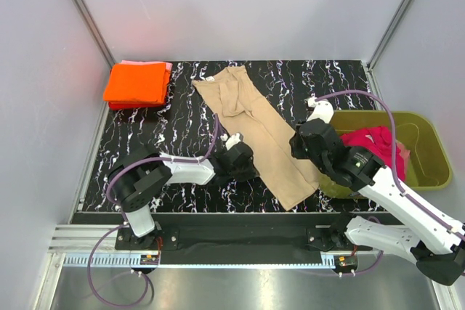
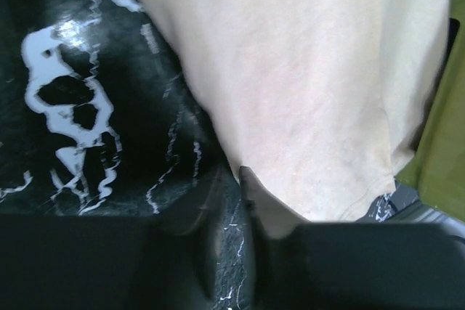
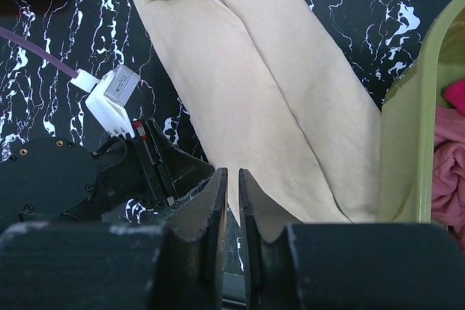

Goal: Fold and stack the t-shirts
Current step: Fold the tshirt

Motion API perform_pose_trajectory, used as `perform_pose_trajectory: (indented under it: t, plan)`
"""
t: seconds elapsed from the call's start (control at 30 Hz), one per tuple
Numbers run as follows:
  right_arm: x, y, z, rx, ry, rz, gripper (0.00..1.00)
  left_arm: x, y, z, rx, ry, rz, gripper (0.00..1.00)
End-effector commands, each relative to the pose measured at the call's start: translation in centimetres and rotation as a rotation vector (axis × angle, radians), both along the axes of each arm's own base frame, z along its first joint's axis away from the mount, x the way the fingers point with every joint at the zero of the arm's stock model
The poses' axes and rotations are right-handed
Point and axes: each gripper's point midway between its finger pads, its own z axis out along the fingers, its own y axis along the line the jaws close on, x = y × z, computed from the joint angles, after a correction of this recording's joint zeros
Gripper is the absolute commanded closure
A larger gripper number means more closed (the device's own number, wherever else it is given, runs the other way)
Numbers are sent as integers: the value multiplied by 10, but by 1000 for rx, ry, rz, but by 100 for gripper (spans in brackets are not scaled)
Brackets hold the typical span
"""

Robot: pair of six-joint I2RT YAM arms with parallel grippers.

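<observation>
Tan-beige t-shirt (image 1: 254, 125), folded into a long strip, lies diagonally on the black marbled table (image 1: 182, 121). Left arm lies low, reaching right; left gripper (image 2: 234, 176) sits at the strip's left edge, jaws nearly together, grip on cloth not discernible. Right arm reaches left past the olive-green tub (image 1: 429, 143); right gripper (image 3: 232, 176) hangs shut above the strip's right edge
</observation>
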Motion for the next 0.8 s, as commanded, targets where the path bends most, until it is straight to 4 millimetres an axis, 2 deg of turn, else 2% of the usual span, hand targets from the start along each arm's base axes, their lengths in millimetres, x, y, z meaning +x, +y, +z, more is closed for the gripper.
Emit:
perform_pose_trajectory:
  t: [0.0, 0.1, 0.2, 0.37, 0.43, 0.5, 0.53, 0.57, 0.6, 0.67, 0.77]
  plan:
    - [1, 3, 3, 26, -11, -10, 82, 7, 12, -1, 75, -37, 5, 91]
    - [1, 6, -2, 25, 6, -8, 82, 8, 21, -1, 104, -45, -1, 100]
    - [0, 8, -4, 29, 17, 0, 83, 5, 33, -6, 113, -32, 5, 100]
    - [1, 8, -4, 30, 15, -2, 83, 5, 63, 2, 191, -61, 0, 100]
    - [2, 8, -5, 27, 18, -8, 83, 7, 66, 11, 183, -81, -5, 100]
    - [2, 9, -8, 20, 24, -8, 83, 7, 59, 21, 140, -105, -36, 100]
    - [3, 9, -10, 18, 28, -9, 83, 9, 54, 25, 110, -112, -28, 99]
    - [3, 9, -10, 21, 29, -11, 83, 10, 50, 28, 86, -113, -23, 79]
    - [4, 11, -11, 20, 32, -10, 83, 9, 48, 27, 72, -101, -19, 71]
    - [3, 12, -12, 25, 38, -9, 83, 10, 34, 31, -4, -95, -16, 68]
    - [3, 12, -10, 32, 33, -9, 83, 11, 22, 24, -54, -68, -10, 66]
